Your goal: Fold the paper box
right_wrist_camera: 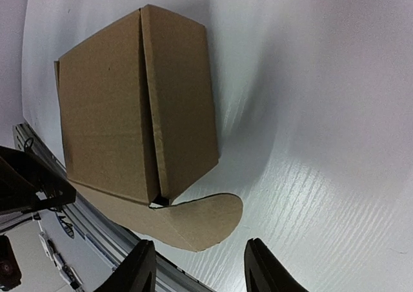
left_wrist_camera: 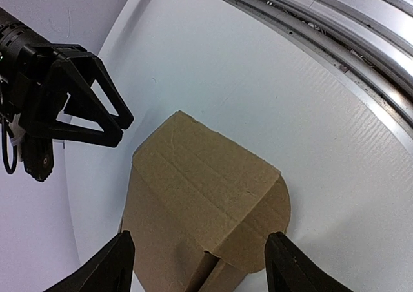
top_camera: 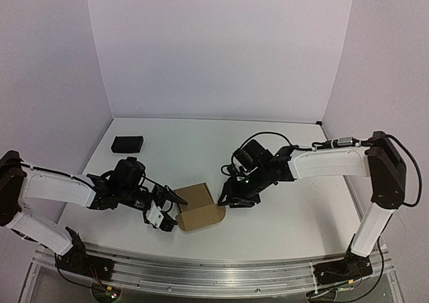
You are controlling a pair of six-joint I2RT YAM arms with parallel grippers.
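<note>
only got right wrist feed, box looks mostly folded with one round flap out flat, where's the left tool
Observer: Top view puts the left tool just left of the paper box, jaws apart.
Operator: is it gripping
Observer: Left wrist view shows its fingers straddling the box's end; contact I can't tell.
Operator: anything else out there
Observer: A small black block lies at the far left, well away from the box.
</note>
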